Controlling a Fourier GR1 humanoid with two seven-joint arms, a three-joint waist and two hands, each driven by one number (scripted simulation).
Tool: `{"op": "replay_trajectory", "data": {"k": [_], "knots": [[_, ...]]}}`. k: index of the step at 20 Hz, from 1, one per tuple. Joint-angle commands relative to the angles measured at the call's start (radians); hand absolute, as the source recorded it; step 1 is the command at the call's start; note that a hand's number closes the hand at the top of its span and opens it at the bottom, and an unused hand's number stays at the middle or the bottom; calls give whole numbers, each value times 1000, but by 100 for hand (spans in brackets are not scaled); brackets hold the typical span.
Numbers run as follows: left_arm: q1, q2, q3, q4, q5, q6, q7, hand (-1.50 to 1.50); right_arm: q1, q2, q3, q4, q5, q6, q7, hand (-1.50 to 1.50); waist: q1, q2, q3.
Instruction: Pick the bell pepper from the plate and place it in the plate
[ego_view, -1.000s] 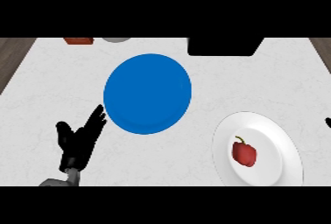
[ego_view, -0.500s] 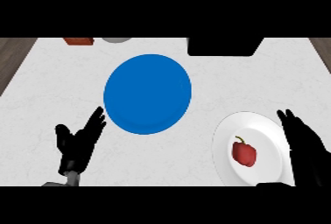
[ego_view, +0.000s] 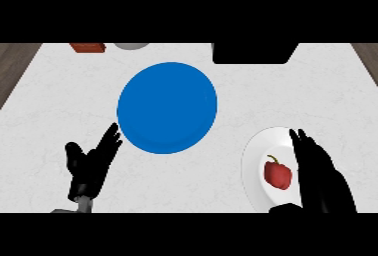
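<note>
Right hand, fingers straight and holding nothing, lies over the white plate just beside the bell pepper.

White counter. Blue plate at centre. White plate to its lower right, holding a red bell pepper. Right hand, fingers straight, over that plate's right part, just beside the pepper; contact cannot be told. Left hand open at the blue plate's lower left, resting.

No text, label, brand, number or sign can be read anywhere.
</note>
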Motion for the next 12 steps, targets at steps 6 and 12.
{"op": "replay_trajectory", "data": {"k": [6, 12], "knots": [[-30, 8, 68, 95, 6, -70, -34, 0, -23, 116, 54, 142, 174, 5, 42, -150, -3, 4, -4], [15, -46, 44, 104, -26, -55, -82, 0, -4, 105, -18, 276, 186, -61, -50, -150, -3, 5, -4]]}}
